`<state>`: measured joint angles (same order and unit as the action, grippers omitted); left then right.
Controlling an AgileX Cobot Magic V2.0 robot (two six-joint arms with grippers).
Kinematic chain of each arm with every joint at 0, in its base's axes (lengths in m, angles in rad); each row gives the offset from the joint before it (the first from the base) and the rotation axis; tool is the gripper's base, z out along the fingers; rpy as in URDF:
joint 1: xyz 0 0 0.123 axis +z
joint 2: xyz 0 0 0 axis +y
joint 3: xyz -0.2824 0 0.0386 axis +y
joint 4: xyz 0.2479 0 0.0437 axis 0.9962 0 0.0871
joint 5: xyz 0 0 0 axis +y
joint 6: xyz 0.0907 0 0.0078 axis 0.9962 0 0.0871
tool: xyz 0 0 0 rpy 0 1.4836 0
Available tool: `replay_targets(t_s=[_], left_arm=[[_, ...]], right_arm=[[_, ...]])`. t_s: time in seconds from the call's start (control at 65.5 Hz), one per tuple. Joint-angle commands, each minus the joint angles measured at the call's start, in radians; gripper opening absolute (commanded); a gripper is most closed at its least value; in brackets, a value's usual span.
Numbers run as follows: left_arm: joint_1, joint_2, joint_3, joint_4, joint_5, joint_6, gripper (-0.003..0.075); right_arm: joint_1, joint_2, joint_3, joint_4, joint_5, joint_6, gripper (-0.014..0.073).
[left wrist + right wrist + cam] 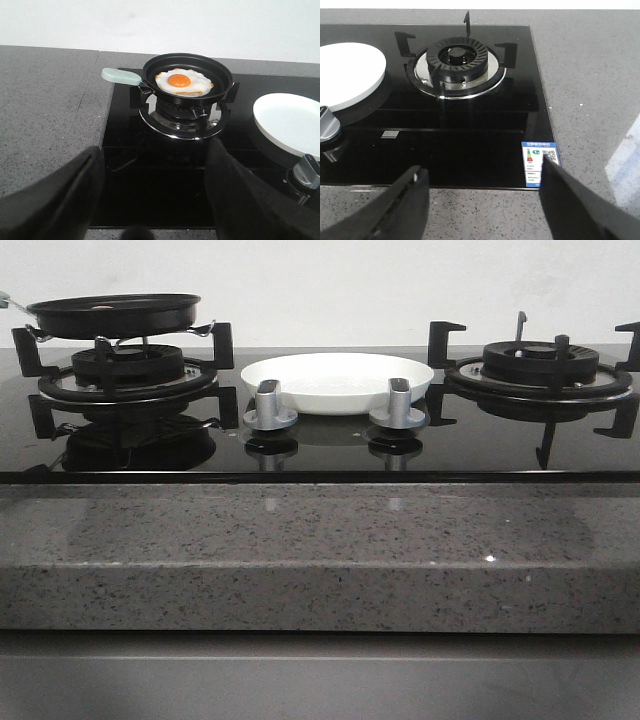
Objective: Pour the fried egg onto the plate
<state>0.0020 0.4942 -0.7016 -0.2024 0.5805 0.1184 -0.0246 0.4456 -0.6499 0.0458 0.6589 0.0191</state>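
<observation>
Speckled grey stone countertop (300,570) is carrying a black glass gas hob (320,445) with a plain white wall rising behind it. On the hob's left burner (182,114) a black frying pan (187,75) is sitting on the pan supports, its pale green handle (121,76) pointing out over the counter. The fried egg (181,82) is lying flat inside the pan, orange yolk facing up. The plate (338,381) is resting on the glass in the middle of the hob, between the two burners and just behind the two silver control knobs (270,408), and nothing is lying on it. The right burner (457,62) is standing bare. The left gripper (150,200) is hovering in front of the pan with its jaws spread wide and gripping nothing, well apart from the handle. The right gripper (485,205) is hanging over the hob's front right corner, near an energy label (540,163), its jaws likewise spread and holding nothing.
</observation>
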Motion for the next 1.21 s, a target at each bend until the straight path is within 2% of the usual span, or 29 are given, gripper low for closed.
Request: replay_targets(t_s=[0.0, 0.061, 0.168, 0.382, 0.519, 0.81, 0.978, 1.191], left_arm=[[-0.007, 0.015, -0.028, -0.004, -0.088, -0.008, 0.0448], [-0.007, 0.025, -0.028, -0.004, -0.081, 0.040, 0.0448], [-0.039, 0.048, -0.028, -0.011, -0.074, 0.043, 0.0448], [-0.202, 0.091, -0.028, 0.012, -0.096, 0.064, 0.0448], [-0.269, 0.129, -0.028, 0.015, -0.099, 0.064, 0.0445], [-0.279, 0.188, -0.028, 0.013, -0.097, 0.064, 0.0438], [-0.279, 0.190, -0.028, 0.013, -0.093, 0.064, 0.0438], [-0.279, 0.190, -0.028, 0.013, -0.092, 0.064, 0.0438]], right_arm=[[-0.005, 0.027, -0.045, 0.032, -0.076, -0.004, 0.0510], [-0.005, 0.066, -0.079, 0.071, -0.049, -0.011, 0.0510], [-0.005, 0.152, -0.156, 0.156, 0.008, -0.093, 0.0510], [-0.004, 0.362, -0.302, 0.395, 0.129, -0.309, 0.0510], [0.037, 0.525, -0.384, 0.484, 0.154, -0.388, 0.0510], [0.202, 0.854, -0.610, 0.447, 0.180, -0.394, 0.0508], [0.214, 1.011, -0.772, 0.433, 0.216, -0.377, 0.0508], [0.215, 1.205, -0.989, 0.291, 0.340, -0.249, 0.0508]])
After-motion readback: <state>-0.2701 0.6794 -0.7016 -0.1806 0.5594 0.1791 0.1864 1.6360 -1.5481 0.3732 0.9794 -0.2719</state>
